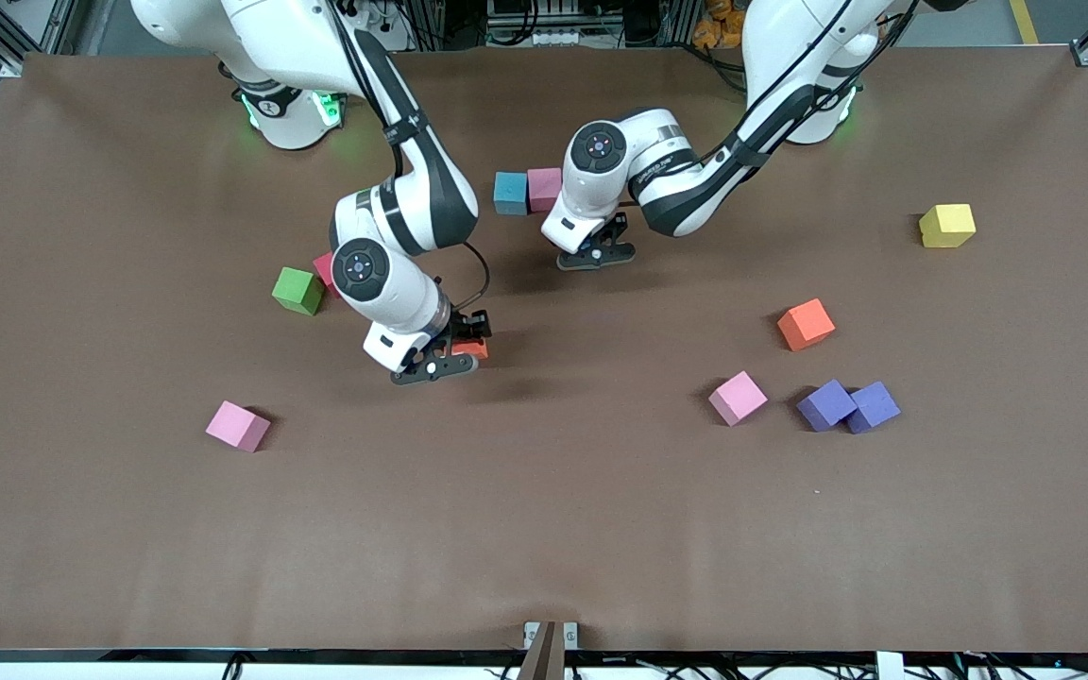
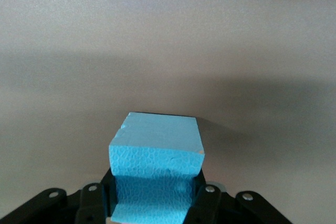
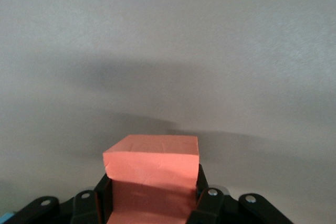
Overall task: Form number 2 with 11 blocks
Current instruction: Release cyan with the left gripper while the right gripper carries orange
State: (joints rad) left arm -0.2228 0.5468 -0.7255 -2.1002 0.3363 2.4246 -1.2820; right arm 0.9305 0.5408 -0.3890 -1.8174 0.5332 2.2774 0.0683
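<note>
My left gripper (image 1: 596,253) is shut on a light blue cube (image 2: 157,150), low over the table just nearer the camera than a blue cube (image 1: 511,193) and a pink cube (image 1: 544,189) that touch side by side. My right gripper (image 1: 440,364) is shut on an orange-red cube (image 1: 470,349), low over the middle of the table. In the wrist views each cube sits between the fingers of the left gripper (image 2: 152,200) and the right gripper (image 3: 152,203). Loose cubes: green (image 1: 298,290), a red one (image 1: 323,269) half hidden by the right arm, pink (image 1: 238,426), pink (image 1: 738,398), orange (image 1: 806,324), yellow (image 1: 947,226).
Two purple cubes (image 1: 848,405) lie touching each other beside the pink cube toward the left arm's end. The brown table mat (image 1: 544,529) runs to the front edge. Both forearms hang over the back of the table.
</note>
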